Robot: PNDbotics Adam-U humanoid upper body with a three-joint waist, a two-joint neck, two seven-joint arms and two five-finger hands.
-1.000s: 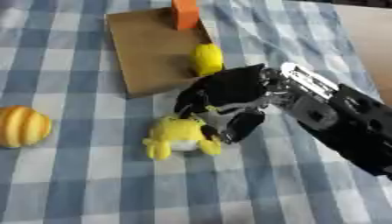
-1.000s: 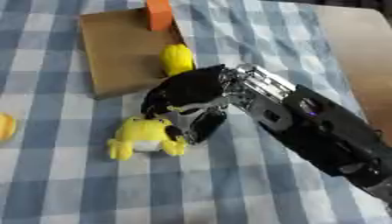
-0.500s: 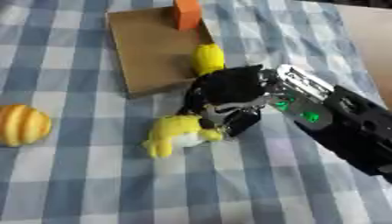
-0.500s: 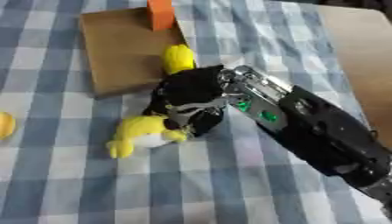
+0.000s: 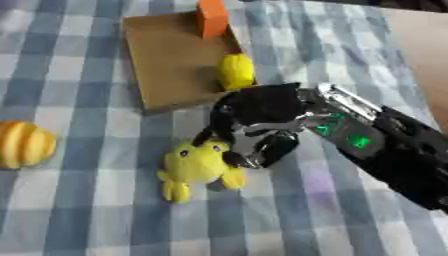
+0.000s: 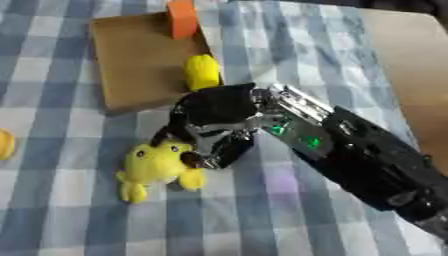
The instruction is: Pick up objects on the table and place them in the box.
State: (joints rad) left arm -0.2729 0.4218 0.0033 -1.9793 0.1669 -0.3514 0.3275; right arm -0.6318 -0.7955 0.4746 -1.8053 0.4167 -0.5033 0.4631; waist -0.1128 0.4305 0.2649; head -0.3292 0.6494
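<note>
1. The right hand (image 5: 258,125) is seen reaching in from the right, set over the upper edge of the yellow plush toy (image 5: 199,165), with its fingers (image 5: 262,150) curled down against the toy's right side and a dark fingertip at the toy's top.
2. Compared with 1 second ago, the hand has been moved slightly down and left, and the fingers have been drawn closer around the toy, which has been tipped so that its face now shows.
3. The toy is judged to be pinched by the curled fingers, though it lies on the checked tabletop (image 5: 79,210) and has not been lifted.
4. The toy is placed just below the near edge of the brown box (image 5: 171,60), apart from it.
5. Inside the box, an orange block (image 5: 212,17) is seen at the far edge and a yellow object (image 5: 236,71) at the right edge.
6. A striped orange-yellow object (image 5: 24,144) is left at the left of the tabletop, well apart from the hand.
7. The change is read as a grasp being closed; a lift and a short carry up to the box would be called for next.
8. The left hand is not shown in either view.
</note>
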